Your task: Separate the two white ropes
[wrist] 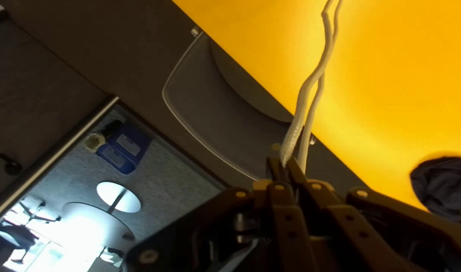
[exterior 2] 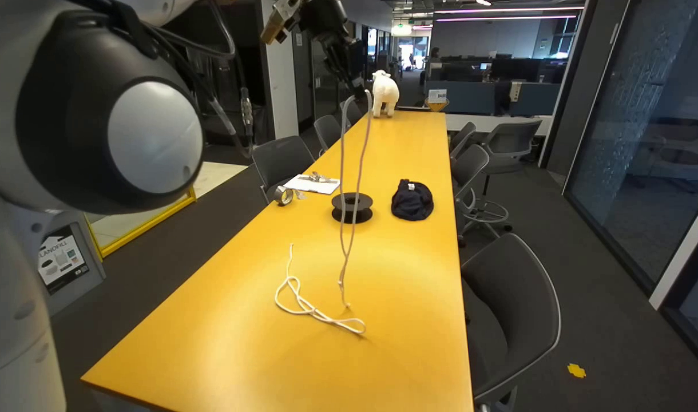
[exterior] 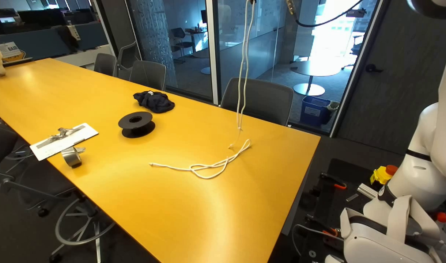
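Black two-finger gripper [wrist: 285,167] was closed tight, jaws pinched on a thin, cream-white braided cord [wrist: 303,99]. Held cord hung doubled below it, two strands drawing together near the bottom; couldn't tell whether the lowest tip touched the long, glossy yellow table [exterior: 208,223]. The second thin cream-white cord [exterior: 208,178] lay on that table in a loose, crossed loop. In both exterior views the hanging tail ended just beside it, gap showing; no crossing between the two that I could make out. My read: pick and lift done, ropes effectively parted, set-down not yet done. Next move called for carrying the held cord sideways before lowering, since a swinging tail could've snagged the loop, then letting go well apart from it.
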`<act>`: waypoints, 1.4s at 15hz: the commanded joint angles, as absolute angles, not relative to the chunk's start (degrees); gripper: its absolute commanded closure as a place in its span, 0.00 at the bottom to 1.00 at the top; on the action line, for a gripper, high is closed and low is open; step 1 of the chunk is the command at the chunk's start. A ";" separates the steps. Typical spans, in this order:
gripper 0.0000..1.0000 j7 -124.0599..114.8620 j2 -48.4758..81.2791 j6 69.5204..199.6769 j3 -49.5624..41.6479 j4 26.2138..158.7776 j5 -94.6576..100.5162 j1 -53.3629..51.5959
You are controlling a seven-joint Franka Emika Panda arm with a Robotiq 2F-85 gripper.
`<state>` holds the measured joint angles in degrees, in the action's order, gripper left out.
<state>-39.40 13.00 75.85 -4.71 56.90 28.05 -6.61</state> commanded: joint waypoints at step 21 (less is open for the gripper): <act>0.98 -38.43 3.36 71.83 -10.47 73.28 26.78 0.93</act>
